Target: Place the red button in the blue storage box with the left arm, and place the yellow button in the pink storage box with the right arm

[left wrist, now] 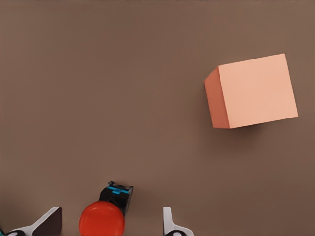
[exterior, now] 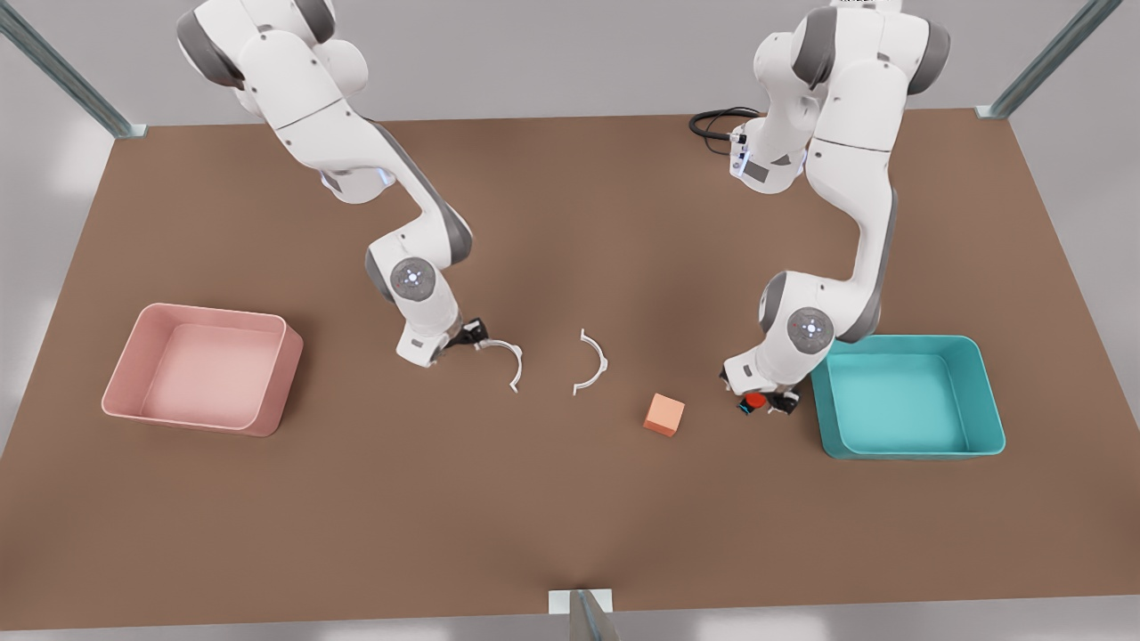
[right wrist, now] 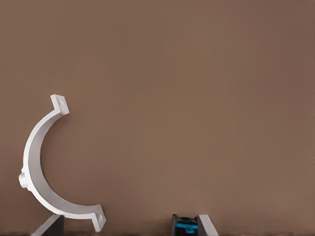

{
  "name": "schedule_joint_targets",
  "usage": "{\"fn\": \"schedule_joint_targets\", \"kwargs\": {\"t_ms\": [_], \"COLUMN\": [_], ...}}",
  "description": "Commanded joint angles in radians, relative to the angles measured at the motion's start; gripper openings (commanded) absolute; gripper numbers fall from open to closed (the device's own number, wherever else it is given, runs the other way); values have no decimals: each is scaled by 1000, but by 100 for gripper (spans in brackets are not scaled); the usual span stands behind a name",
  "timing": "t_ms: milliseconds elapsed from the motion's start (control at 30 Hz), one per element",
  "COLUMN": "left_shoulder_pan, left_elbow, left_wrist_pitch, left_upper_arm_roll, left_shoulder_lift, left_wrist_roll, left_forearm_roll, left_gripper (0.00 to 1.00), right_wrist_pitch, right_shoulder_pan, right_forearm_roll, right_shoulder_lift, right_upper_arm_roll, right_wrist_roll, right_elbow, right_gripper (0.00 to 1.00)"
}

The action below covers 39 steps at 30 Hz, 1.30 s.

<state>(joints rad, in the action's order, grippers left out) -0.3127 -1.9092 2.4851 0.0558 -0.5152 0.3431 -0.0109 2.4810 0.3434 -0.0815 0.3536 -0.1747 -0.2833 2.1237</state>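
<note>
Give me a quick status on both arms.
Left gripper open, straddling the red button beside the blue storage box. Right gripper low by a white curved bracket. Peach-orange cube nearby, clear.

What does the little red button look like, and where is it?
The red button has a smooth, round, shiny red cap on a small black base with blue marks. It sits on the brown table, between the spread fingers of the left gripper, with gaps either side. The blue storage box is nearby.
</note>
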Motion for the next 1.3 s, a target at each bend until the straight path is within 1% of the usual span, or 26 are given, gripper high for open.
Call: {"fn": "schedule_joint_targets", "kwargs": {"t_ms": [0, 133, 200, 300, 500, 533, 567, 600, 700, 767, 800, 867, 900, 933, 967, 1000, 1067, 1100, 1200, 1267], "left_shoulder_pan": [1, 3, 14, 18, 18, 20, 20, 20, 26, 26, 27, 41, 49, 66, 73, 112, 205, 254, 397, 463], "left_elbow": [-1, -2, -2, -56, -67, -67, -65, -63, -60, -60, -60, -56, -56, -53, -10, 24, 32, 32, 30, 29], "left_wrist_pitch": [130, 138, 143, 143, 143, 144, 143, 143, 141, 140, 140, 133, 121, 98, 14, -71, -155, -170, -173, -232], "left_upper_arm_roll": [1, 1, 1, 1, 1, 1, 1, 1, -1, 1, 1, 1, 1, 1, 4, 1, 1, -1, 4, 6], "left_shoulder_lift": [-6, -23, -34, -32, -75, -80, -80, -78, -75, -74, -72, -57, -28, 6, 37, 67, 130, 139, 132, 129], "left_wrist_roll": [267, 269, 286, 286, 286, 286, 284, 283, 278, 280, 278, 281, 281, 281, 286, 312, 465, 545, 800, 853], "left_forearm_roll": [2, 2, 2, 0, 0, 0, -7, -18, -20, -40, -40, -40, -40, -40, -40, -40, -40, -40, -92, -93], "left_gripper": [100, 100, 100, 100, 100, 99, 84, 72, 59, 49, 47, 46, 46, 46, 46, 46, 46, 46, 46, 46], "right_wrist_pitch": [99, 122, 122, 124, 118, 121, 121, 122, 124, 124, 124, 124, 124, 136, 150, 150, 153, 153, 151, 150], "right_shoulder_pan": [-1, -20, -29, -37, -60, -64, -69, -70, -77, -77, -75, -75, -75, -77, -77, -75, -75, -75, -75, -77], "right_forearm_roll": [20, 20, 20, 19, 19, 19, 19, 19, 19, 19, 19, 19, 19, 19, 19, 19, 19, 19, 19, 19], "right_shoulder_lift": [-27, -101, -99, -99, -32, -19, -15, -10, 4, 11, 13, 13, 15, 21, 30, 39, 50, 51, 54, 54], "right_upper_arm_roll": [-2, -5, -3, 1, -2, -5, -5, -5, -8, -9, -9, -9, -9, -8, -8, -8, -8, -6, -8, -8], "right_wrist_roll": [-154, -140, -132, -111, -108, -108, -108, -108, -108, -106, -108, -106, -106, -105, -105, -105, -105, -106, -108, -108], "right_elbow": [47, 136, 137, 154, 156, 153, 150, 150, 151, 151, 151, 151, 151, 151, 151, 151, 150, 150, 148, 143], "right_gripper": [100, 100, 100, 100, 100, 100, 100, 100, 100, 90, 86, 79, 76, 75, 75, 73, 71, 60, 51, 50]}}
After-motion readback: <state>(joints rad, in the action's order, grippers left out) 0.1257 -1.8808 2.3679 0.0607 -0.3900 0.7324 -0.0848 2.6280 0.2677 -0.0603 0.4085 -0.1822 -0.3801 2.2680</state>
